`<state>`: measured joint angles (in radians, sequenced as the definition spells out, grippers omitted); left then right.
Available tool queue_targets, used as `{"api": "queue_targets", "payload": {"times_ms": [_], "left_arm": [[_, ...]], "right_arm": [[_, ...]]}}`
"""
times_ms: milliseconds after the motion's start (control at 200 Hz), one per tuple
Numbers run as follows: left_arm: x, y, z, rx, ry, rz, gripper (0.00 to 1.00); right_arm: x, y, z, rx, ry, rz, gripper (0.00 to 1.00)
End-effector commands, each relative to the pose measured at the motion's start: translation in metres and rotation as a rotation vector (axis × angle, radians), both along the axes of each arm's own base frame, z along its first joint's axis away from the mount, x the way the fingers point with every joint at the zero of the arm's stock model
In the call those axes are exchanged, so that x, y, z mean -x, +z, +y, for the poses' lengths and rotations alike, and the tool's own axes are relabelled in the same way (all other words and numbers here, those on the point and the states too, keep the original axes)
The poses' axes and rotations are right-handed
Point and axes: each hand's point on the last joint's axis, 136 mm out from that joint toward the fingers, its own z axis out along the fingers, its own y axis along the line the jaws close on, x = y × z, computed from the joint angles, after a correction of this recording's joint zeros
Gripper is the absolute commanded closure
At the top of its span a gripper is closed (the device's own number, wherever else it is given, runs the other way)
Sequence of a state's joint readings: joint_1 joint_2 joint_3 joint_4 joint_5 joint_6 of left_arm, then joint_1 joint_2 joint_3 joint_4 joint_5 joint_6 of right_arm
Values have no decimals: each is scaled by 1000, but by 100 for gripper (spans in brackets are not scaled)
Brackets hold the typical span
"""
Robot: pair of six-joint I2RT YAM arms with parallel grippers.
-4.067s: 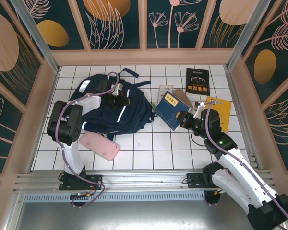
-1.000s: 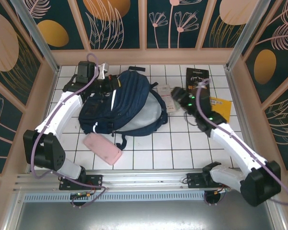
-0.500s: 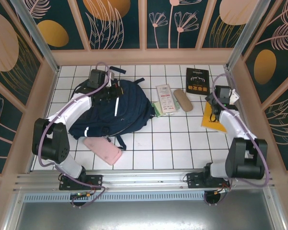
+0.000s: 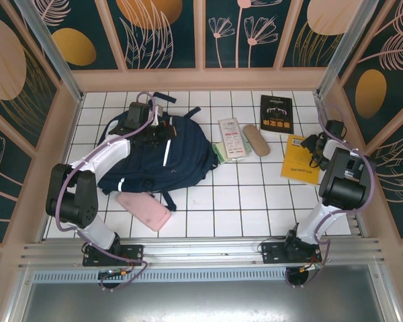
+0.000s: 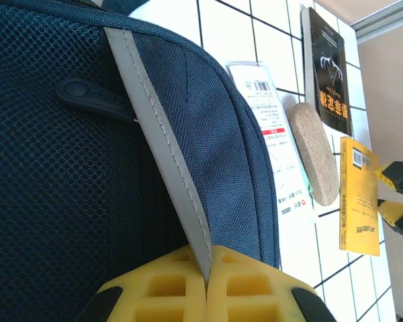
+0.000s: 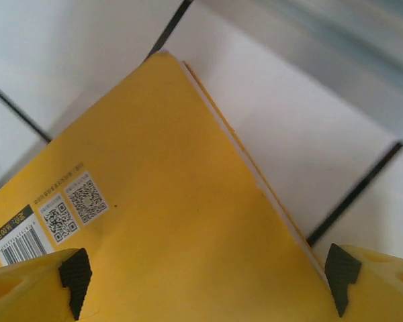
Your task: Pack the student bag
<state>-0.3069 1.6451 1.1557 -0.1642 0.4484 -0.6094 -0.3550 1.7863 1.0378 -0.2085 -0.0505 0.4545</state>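
White tiled worktop (image 4: 255, 201), boxed in by flower-patterned panels (image 4: 164, 33), carries everything. From above, the student bag (image 4: 162, 155) lies toward the far left corner, a pink pouch (image 4: 142, 206) just beside its near side. Along the middle of the far edge sit a white booklet (image 4: 230, 137) and a cork-coloured oval (image 4: 257, 141), with a black book (image 4: 276, 113) farther right and a yellow book (image 4: 299, 161) by the right edge.

The overhead view puts the left gripper (image 4: 151, 131) on the bag's far end, but its grip is clear from the left wrist camera: the 2 yellow fingers are pressed together on the bag's white reflective stripe (image 5: 158, 134).

The right gripper (image 6: 208, 288) hovers over the yellow book. Its wrist camera shows the fingertips spread wide with nothing between them, and 2 QR codes plus a barcode on the cover.
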Motion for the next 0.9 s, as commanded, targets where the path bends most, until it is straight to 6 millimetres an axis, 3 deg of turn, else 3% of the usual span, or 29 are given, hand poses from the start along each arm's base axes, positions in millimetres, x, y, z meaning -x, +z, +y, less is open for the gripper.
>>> {"api": "queue_targets", "payload": {"times_ms": [0,115,310,450,591,896], "left_arm": [[-3,16,-13,61,-36,-50,96],[-4,12,-10,47,-26,-45,90],[-5,5,-12,40,-33,-33,89],[-5,1,-13,35,-34,-25,89],[-5,-3,-13,27,-35,-19,89],[-4,-9,-15,14,-40,-10,90]], "right_arm": [[-28,12,28,-120,142,-117,13],[-30,18,47,-134,185,-151,19],[-25,34,76,-218,210,-248,29],[-20,34,93,-297,234,-281,33],[-12,34,100,-313,243,-294,36],[-7,57,115,-441,235,-412,47]]}}
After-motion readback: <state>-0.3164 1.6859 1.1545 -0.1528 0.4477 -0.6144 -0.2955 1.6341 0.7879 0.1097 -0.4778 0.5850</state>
